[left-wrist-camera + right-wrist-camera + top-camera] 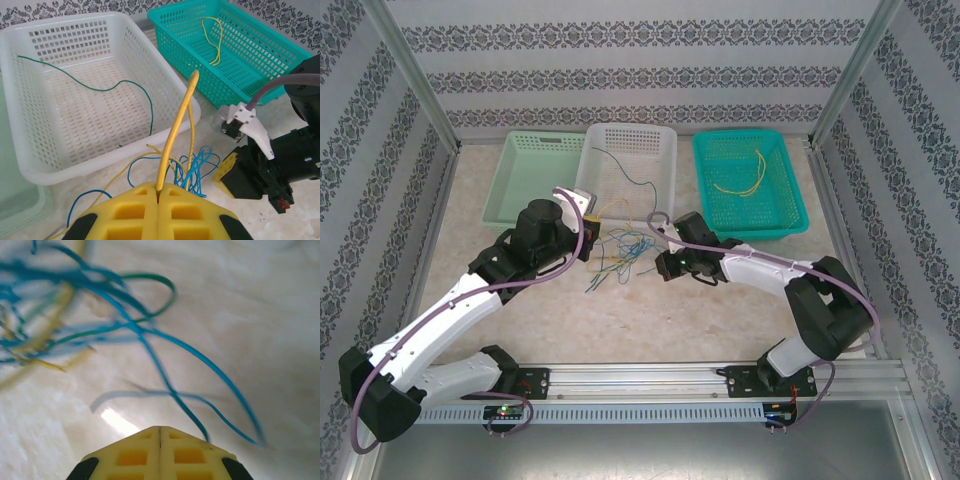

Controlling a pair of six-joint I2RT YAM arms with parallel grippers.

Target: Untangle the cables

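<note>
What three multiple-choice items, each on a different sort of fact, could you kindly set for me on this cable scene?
1. Where does the loose yellow cable, the one apart from the tangle, lie?
A) draped over the left arm
B) across the rail at the arm bases
C) in the teal basket

2. How many baskets stand in the row?
A) two
B) three
C) four

3. What state is the left claw in?
A) shut on a yellow cable
B) wide open
C) shut on a green cable

Answers:
1 C, the yellow loop rests on the teal mesh floor.
2 B, a pale green basket, a white basket and the teal one stand side by side.
3 A, a yellow cable rises out of its closed grip.
</note>
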